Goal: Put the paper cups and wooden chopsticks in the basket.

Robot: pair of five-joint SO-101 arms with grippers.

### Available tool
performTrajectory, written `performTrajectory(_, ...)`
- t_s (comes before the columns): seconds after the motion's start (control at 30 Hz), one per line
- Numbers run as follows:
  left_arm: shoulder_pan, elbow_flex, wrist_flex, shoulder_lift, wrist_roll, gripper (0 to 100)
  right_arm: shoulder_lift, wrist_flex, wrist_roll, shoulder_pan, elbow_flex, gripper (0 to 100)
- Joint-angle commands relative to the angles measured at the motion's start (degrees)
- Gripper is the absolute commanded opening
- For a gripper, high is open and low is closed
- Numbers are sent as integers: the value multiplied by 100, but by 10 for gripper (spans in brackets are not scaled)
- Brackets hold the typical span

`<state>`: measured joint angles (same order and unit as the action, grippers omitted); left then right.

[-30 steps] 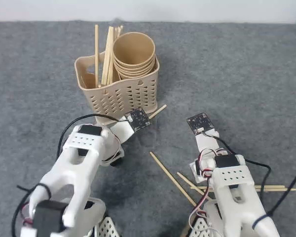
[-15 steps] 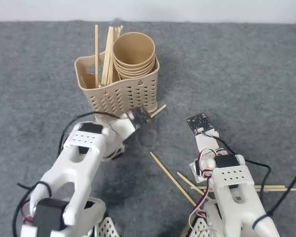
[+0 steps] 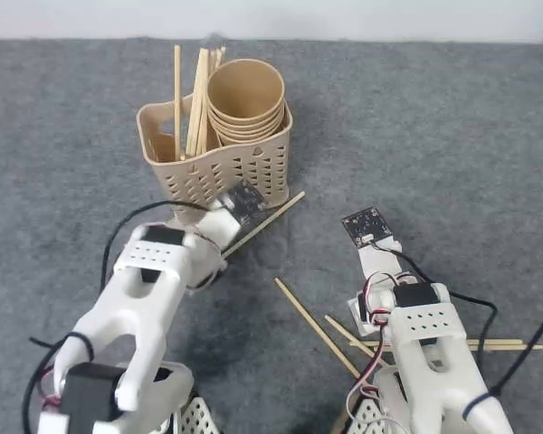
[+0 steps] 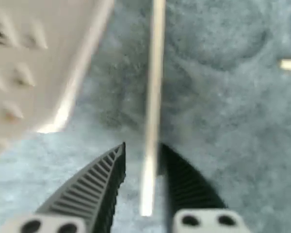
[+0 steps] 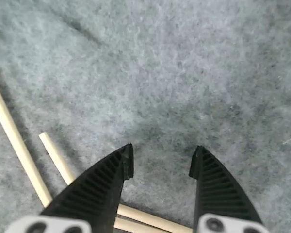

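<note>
Here left fingers [image 4: 104,182] pinch 1 chopstick [image 4: 153,92] by its end; right fingers [image 5: 103,182] gape empty. Held so, it could pivot and catch the basket [image 3: 240,172].

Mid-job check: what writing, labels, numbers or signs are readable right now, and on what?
No readable text anywhere.
basket: plain perforated wall, no print.
paper cups: plain, no print.
chopstick held by the left tool: bare wood.
circuit board on the right arm's wrist: any markings too small to read.
</note>
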<state>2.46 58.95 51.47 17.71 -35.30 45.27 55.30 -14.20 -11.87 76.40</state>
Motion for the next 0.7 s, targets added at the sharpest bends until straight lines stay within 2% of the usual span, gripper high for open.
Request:
performTrajectory(0.0,387,321,-105,26,70,13,189,57,-88,84,-35,202)
performTrajectory(0.27,440,330,-18,44,79,14,189,57,-88,84,-35,202)
performTrajectory(0.43,571,330,615,53,18,15,189,57,-88,84,-26,202)
performTrajectory(0.57,958,356,1354,62,-712,15,189,57,-88,84,-26,202)
performTrajectory(0.67,1187,338,1565,62,-862,15,189,57,-88,84,-26,202)
